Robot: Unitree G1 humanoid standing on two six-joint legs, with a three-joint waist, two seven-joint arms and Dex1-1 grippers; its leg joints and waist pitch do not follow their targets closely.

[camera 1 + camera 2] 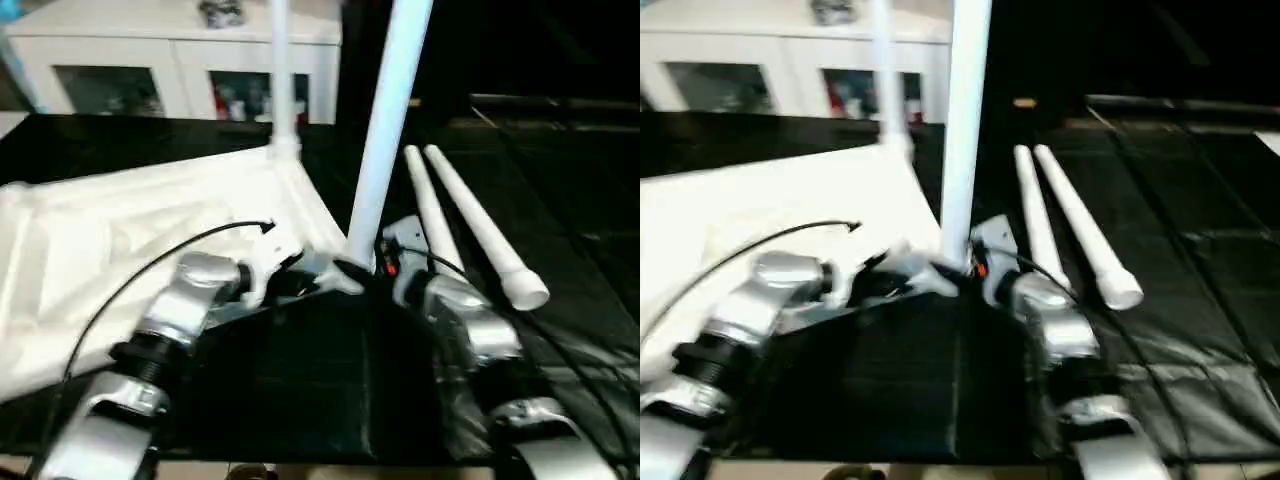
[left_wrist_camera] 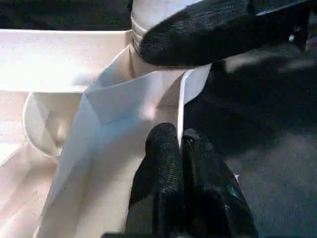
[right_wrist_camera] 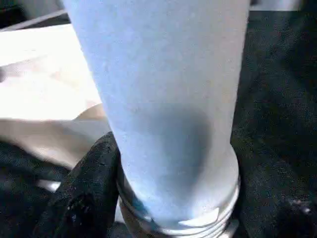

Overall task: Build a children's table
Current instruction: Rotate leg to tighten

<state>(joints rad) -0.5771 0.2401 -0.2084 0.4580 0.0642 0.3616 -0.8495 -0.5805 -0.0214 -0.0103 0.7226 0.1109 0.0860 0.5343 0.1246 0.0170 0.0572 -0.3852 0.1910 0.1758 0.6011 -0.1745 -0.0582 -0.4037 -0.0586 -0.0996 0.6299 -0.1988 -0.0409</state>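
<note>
Right hand (image 3: 168, 208) grasps the long round white plastic leg (image 1: 385, 140) at its threaded base, over the corner socket of the ribbed white tabletop (image 1: 120, 240). Left hand (image 2: 181, 148) pinches the thin rim beside it. Risk: a tilted leg may cross-thread or jam.

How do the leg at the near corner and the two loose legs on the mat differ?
The near-corner leg stands upright in the tabletop, with the right pincer around its base; the loose legs lie flat, side by side, untouched. All are white, round and tapered.
</note>
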